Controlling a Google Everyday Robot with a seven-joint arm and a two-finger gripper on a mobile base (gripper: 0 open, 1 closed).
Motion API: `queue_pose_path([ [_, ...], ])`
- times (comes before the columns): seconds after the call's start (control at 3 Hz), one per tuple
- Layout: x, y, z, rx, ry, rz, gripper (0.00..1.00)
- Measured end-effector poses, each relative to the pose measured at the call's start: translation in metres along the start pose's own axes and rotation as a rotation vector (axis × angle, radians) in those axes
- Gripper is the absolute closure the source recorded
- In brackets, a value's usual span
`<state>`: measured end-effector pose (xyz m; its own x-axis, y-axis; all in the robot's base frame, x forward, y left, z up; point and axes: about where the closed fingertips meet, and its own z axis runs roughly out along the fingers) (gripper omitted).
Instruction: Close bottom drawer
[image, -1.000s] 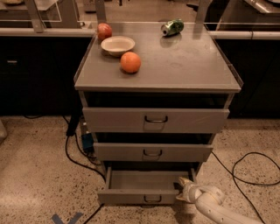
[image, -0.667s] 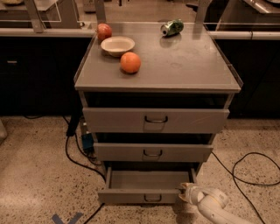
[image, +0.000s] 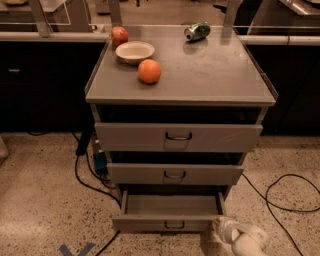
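The bottom drawer (image: 170, 220) of the grey cabinet is pulled out, showing its plain grey tray and a small dark wire handle (image: 174, 226) at the centre of its short front. The mid-sized drawer (image: 175, 174) and the tall top drawer (image: 178, 137) stand above it, each slightly out. My gripper (image: 220, 226) is at the right end of the bottom drawer's front, touching or almost touching it. My white arm (image: 247, 241) reaches in from the lower right corner.
On the cabinet top (image: 215, 75) lie an orange (image: 149, 71), a white bowl (image: 134, 51), a red apple (image: 119, 36) and a green can (image: 197, 31) on its side. Black cables (image: 285, 195) run over the speckled floor on both sides. Dark counters stand behind.
My gripper and arm have shifted slightly right and up along the drawer's right front corner. The bottom drawer looks about as far out as before.
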<state>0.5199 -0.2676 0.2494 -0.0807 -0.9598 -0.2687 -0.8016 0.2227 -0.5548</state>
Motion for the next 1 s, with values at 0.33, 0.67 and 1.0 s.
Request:
queue_pose_path([
  [0.33, 0.004, 0.014, 0.006, -0.036, -0.007, -0.022, 1.0],
  [0.67, -0.02, 0.055, 0.05, -0.174, -0.08, -0.077, 1.0],
  [1.0, -0.05, 0.084, 0.08, -0.256, -0.146, -0.072, 1.0],
])
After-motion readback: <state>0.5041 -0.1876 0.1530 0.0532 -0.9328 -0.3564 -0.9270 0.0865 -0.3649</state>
